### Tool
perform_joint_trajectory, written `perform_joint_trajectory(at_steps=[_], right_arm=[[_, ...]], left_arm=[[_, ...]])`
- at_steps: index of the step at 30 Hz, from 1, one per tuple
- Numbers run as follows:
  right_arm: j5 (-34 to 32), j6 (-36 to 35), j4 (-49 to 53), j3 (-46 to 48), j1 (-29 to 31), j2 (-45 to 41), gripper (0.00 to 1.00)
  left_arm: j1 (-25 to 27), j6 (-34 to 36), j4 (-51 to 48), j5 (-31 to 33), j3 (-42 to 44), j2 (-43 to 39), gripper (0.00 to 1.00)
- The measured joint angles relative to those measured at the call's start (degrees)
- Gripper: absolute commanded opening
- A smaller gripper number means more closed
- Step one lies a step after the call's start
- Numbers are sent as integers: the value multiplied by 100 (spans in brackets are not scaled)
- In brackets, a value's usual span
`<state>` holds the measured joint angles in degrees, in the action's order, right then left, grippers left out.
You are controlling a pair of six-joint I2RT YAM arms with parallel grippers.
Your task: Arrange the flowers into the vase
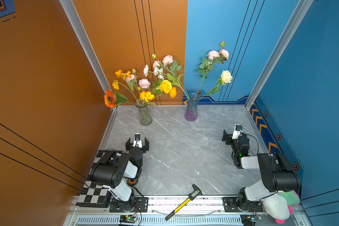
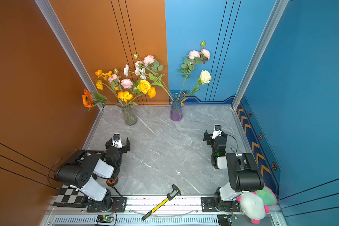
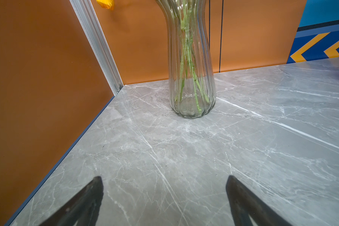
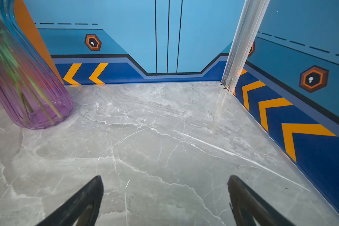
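Table (image 1: 184, 156): bare grey marble between the arms and the back wall. The surface looks slick, so a nudged vase would probably slide rather than hold its place.
Flowers (image 1: 145, 84): most stand in the clear vase at the back left, and a few pink and cream ones stand in the purple vase beside it. The two sprays cross overhead – pulling one stem may drag its neighbours out or snag leaves.
Clear vase (image 1: 144, 115): upright, narrow at the foot and crowded on top. A sideways tug on a stem could tip it.
Purple vase (image 1: 191, 109): upright, its long stems leaning outward. It looks lightly loaded, so a bump at the rim could topple it.
Left gripper (image 3: 164, 177): jaws spread wide with nothing between them, facing the clear vase but well short of it. Coming in low risks striking the glass – and thin stems may slip in the grip.
Right gripper (image 4: 164, 177): jaws apart and empty, with the purple vase off to one side.
Caliper (image 1: 184, 201): lies on the front rail, where a retreating arm could knock it.
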<state>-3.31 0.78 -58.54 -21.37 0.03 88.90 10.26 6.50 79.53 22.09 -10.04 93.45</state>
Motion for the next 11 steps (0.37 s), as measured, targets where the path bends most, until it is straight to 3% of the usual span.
perform_joint_trajectory(at_steps=[11], right_arm=[[245, 103, 420, 4, 0, 2, 100]], left_arm=[[0, -7, -146, 94, -142, 0, 98]])
